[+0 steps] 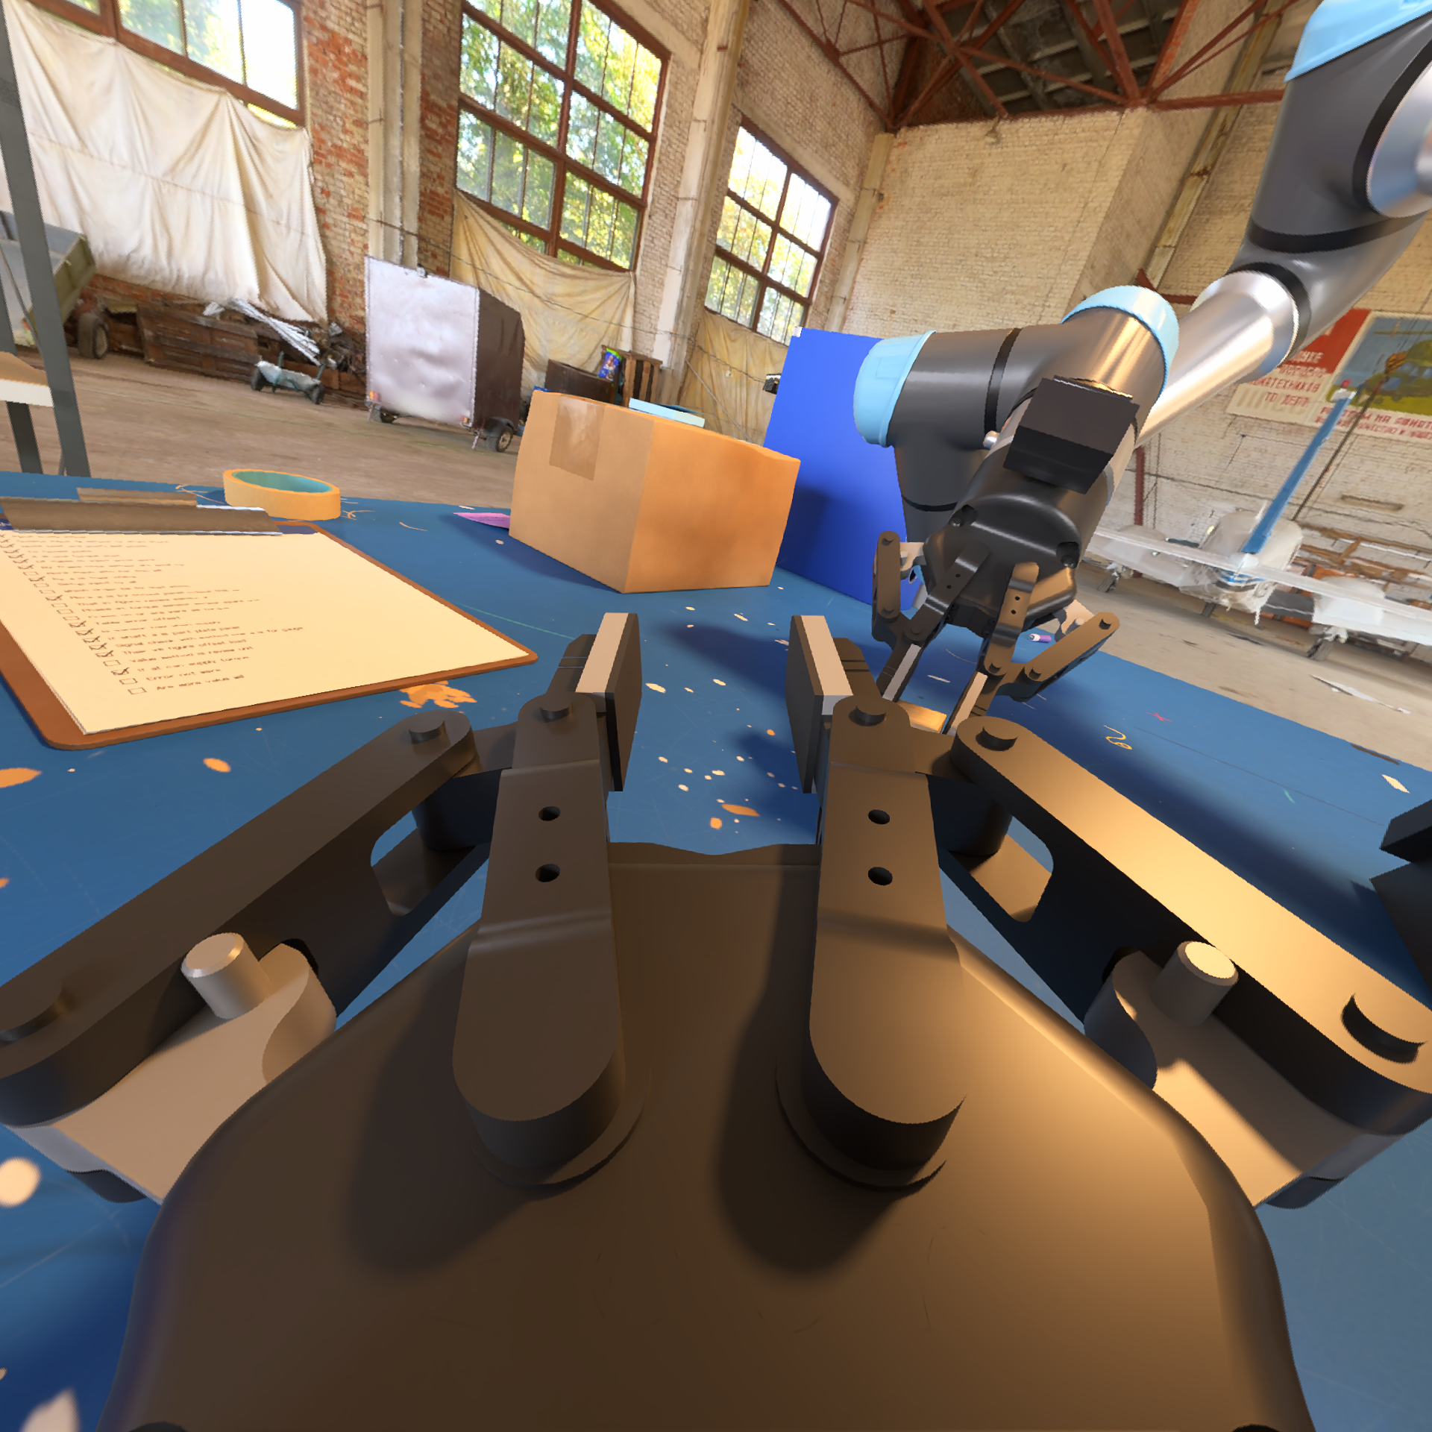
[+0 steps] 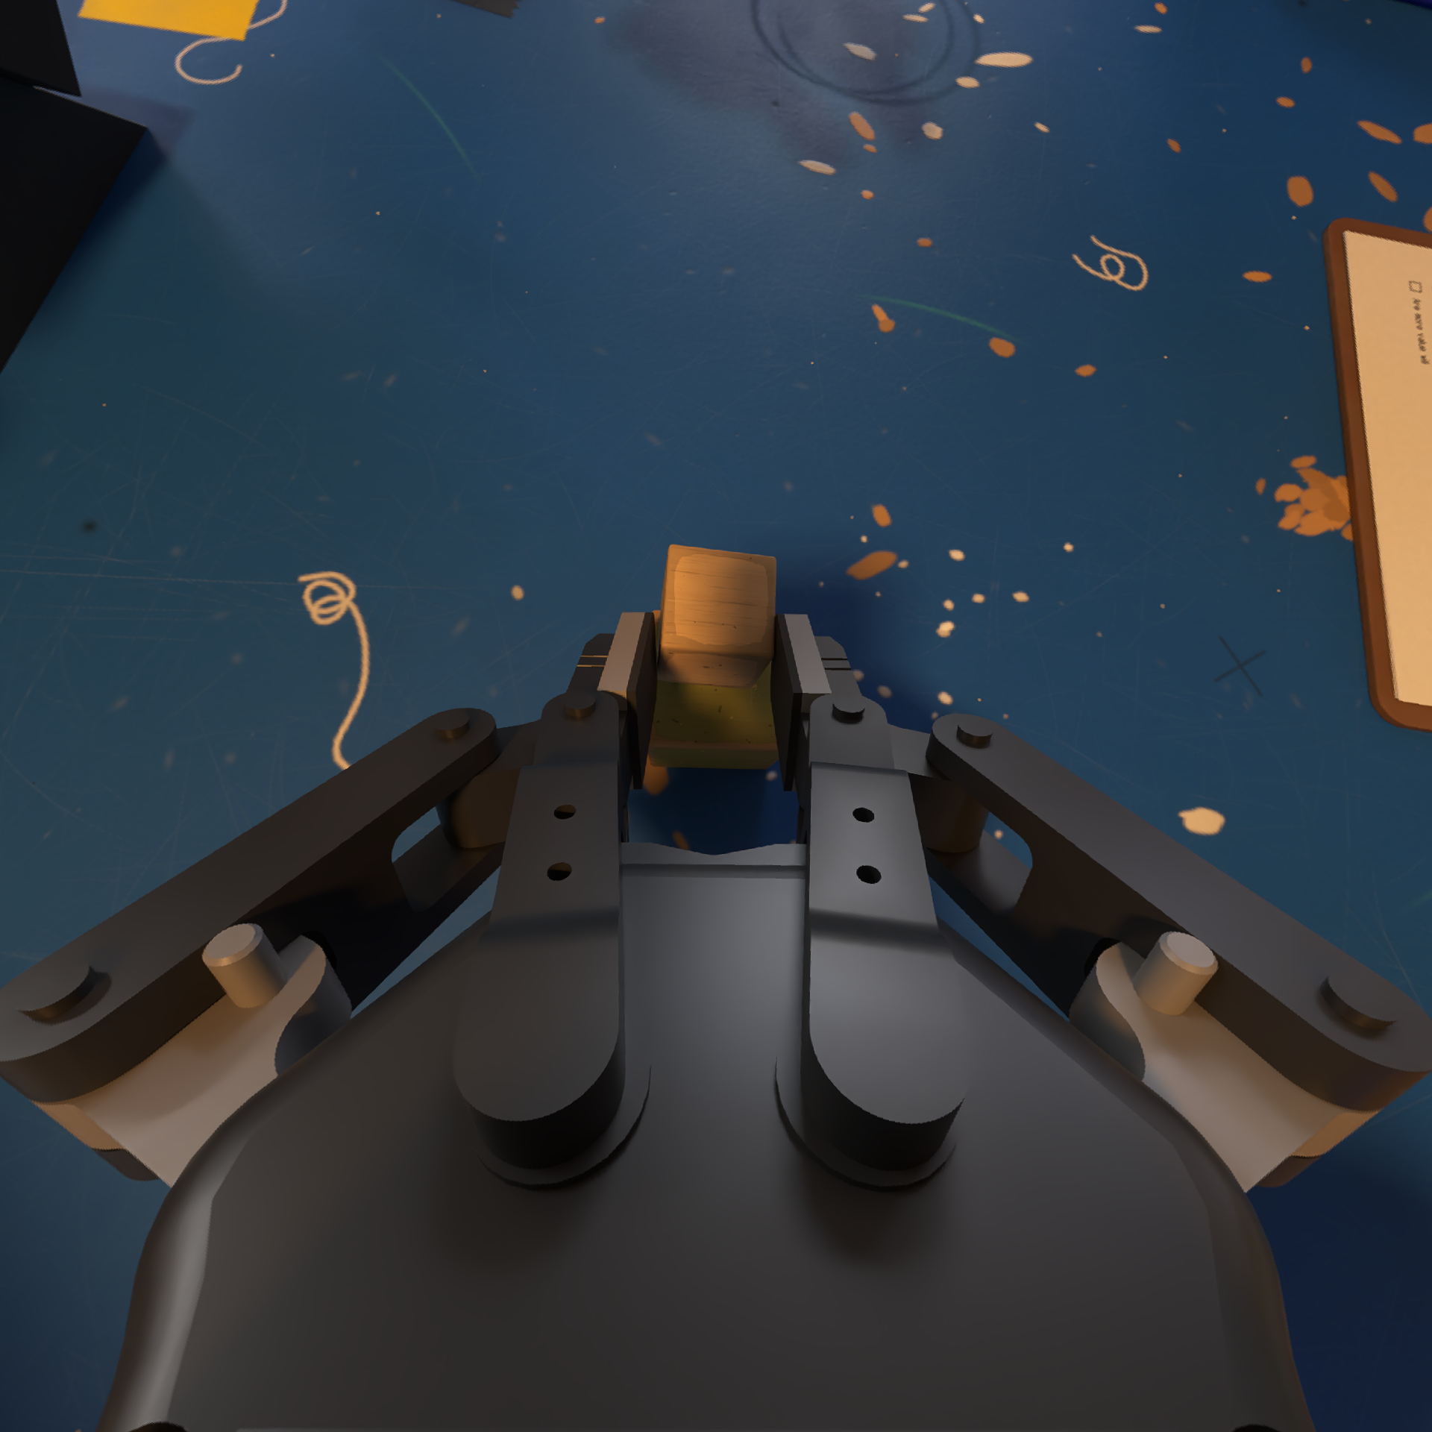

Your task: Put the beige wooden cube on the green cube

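Note:
In the right wrist view the beige wooden cube sits on top of the green cube, which rests on the blue table. My right gripper is closed around the beige cube, one finger against each side. In the left wrist view the right gripper points down at the table, and a sliver of the beige cube shows between its fingers. The green cube is hidden there behind my left gripper's finger. My left gripper is open and empty, low over the table, just left of the right gripper.
A clipboard with a sheet of paper lies left of my left gripper and shows at the right edge of the right wrist view. A cardboard box, a tape roll and a blue panel stand farther back.

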You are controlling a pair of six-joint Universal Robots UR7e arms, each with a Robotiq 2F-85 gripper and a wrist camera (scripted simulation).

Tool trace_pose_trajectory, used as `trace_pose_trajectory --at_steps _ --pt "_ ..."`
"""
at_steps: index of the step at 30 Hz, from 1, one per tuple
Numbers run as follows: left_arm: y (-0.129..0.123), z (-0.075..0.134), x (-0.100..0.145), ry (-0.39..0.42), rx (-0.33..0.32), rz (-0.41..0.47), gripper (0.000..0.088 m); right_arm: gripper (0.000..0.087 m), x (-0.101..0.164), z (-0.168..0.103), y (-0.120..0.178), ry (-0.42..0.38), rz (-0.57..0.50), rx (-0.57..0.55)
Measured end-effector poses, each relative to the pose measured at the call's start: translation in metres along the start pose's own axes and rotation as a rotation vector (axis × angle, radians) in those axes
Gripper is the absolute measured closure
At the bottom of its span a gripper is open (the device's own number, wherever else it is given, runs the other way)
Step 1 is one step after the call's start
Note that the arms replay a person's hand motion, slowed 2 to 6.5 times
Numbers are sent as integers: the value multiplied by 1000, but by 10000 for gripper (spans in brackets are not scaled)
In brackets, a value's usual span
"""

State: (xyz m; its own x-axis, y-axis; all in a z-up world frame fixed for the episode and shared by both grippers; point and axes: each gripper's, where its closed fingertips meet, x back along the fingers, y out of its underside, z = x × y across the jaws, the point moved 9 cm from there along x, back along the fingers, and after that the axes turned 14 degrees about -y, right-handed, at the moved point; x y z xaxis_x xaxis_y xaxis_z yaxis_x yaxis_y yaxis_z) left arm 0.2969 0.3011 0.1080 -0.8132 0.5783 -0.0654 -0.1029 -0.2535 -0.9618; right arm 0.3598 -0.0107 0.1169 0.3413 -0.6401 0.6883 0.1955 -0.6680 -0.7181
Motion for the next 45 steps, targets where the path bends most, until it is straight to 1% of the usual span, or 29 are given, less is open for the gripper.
trace_pose_trajectory --at_steps 25,45 --pt "0 0 0 2 3 0 534 613 -2 2 4 -14 6 -7" --pt "0 0 0 2 3 0 534 615 -2 3 5 -5 14 -3"
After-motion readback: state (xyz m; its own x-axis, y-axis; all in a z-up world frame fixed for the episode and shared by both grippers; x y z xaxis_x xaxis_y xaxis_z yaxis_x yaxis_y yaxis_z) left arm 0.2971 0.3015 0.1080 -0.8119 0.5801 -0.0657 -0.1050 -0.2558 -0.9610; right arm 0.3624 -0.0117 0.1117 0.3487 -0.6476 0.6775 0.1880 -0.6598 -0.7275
